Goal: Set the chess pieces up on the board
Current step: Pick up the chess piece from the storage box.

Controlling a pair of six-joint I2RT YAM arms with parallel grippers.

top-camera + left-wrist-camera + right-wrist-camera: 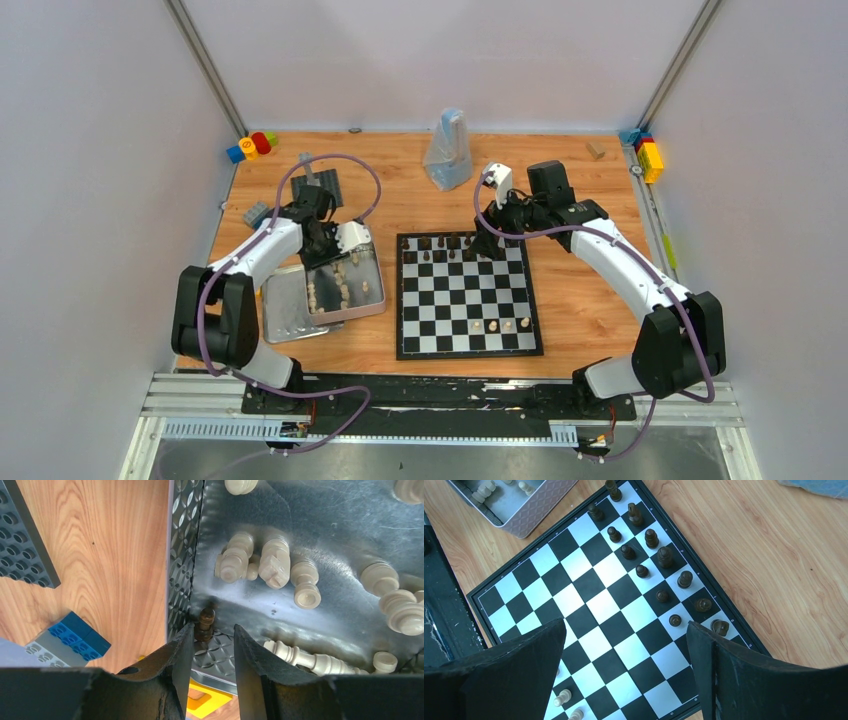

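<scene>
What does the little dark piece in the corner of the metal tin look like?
The dark piece is a small, glossy brown turned figure, wood by its look, with a round head over ringed collars. It sits in the tin's corner by the embossed wall, apart from the cream pieces, between the left gripper's open fingers, close against one.

Wooden tabletop (400, 190) between plain pale lilac walls (90, 150)

**Q:** Where is the top view taken from?
**A:** High above and behind the near edge, facing down over the whole table (580, 200).
**Q:** And the wrist views?
**A:** Left wrist: very close, looking into the tin (325, 520). Right wrist: higher, looking down over the board (604, 605), with the tin's corner to the left. The top view holds both.
</scene>
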